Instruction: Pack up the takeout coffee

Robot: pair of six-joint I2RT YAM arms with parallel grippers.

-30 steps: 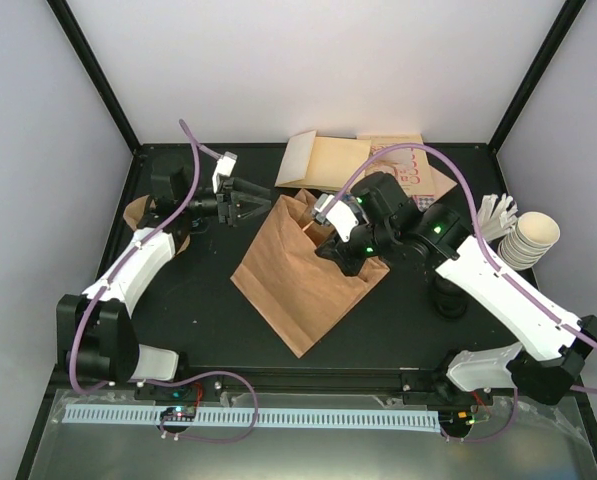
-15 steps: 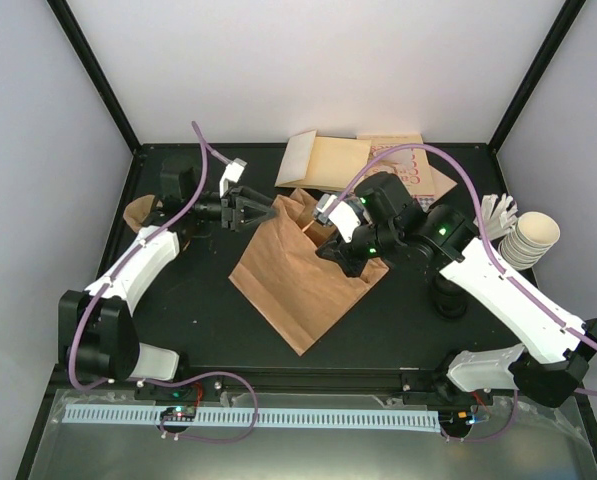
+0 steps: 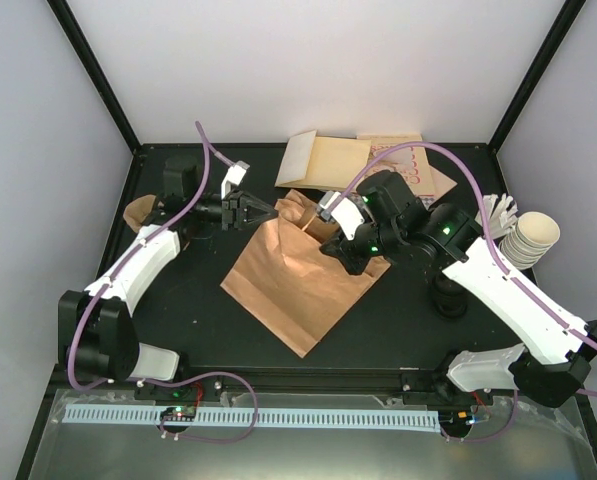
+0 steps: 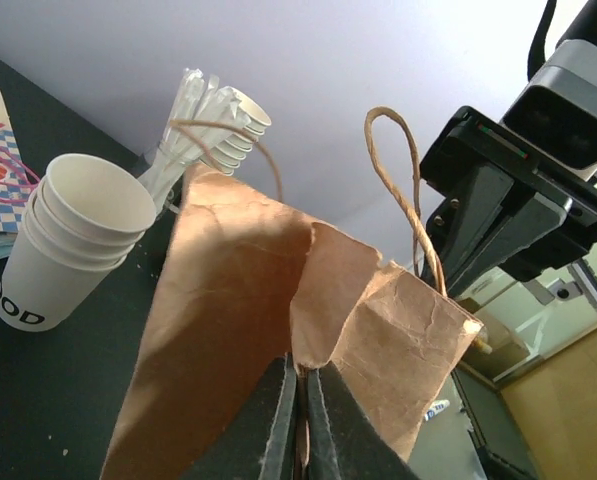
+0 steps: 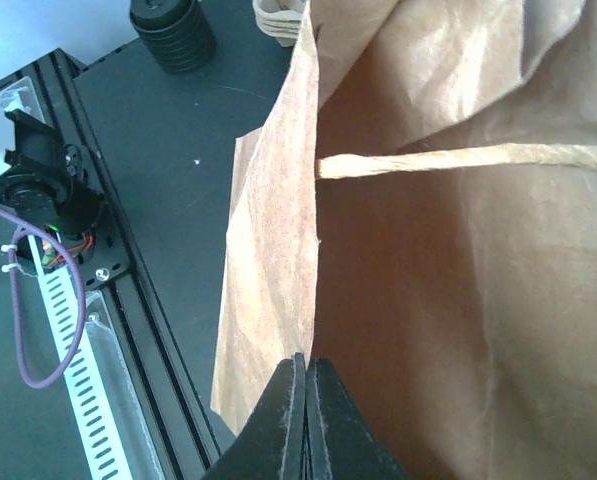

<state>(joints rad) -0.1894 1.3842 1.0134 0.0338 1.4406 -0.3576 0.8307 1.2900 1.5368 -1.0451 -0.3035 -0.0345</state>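
**Both grippers pinched on the bag mouth; coffee cup not made out**

At the far left of the top view, your left gripper (image 3: 254, 209) reaches across the black table (image 3: 193, 320) toward the brown paper bag (image 3: 298, 280). Its wrist view shows the two fingers (image 4: 278, 420) pressed together with a fold of the bag's rim clamped between them, so the jaws are closed on paper. One twine handle (image 4: 403, 170) loops upright above that rim.

The bag lies in the middle of the table, its mouth toward the far side, and flat paper bags (image 3: 323, 160) lie just behind it.

Your right gripper (image 3: 330, 248) sits at the right part of the bag's mouth. Its own camera shows its jaws closed tight on the edge of the bag wall, paper between the fingertips (image 5: 292, 400).

Further right, a stack of black lids (image 3: 450, 298) stands near the right arm, and nested cream cups (image 3: 531, 238) stand at the table's right edge.

You cannot pick out the takeout coffee in any view, so its place cannot be told.
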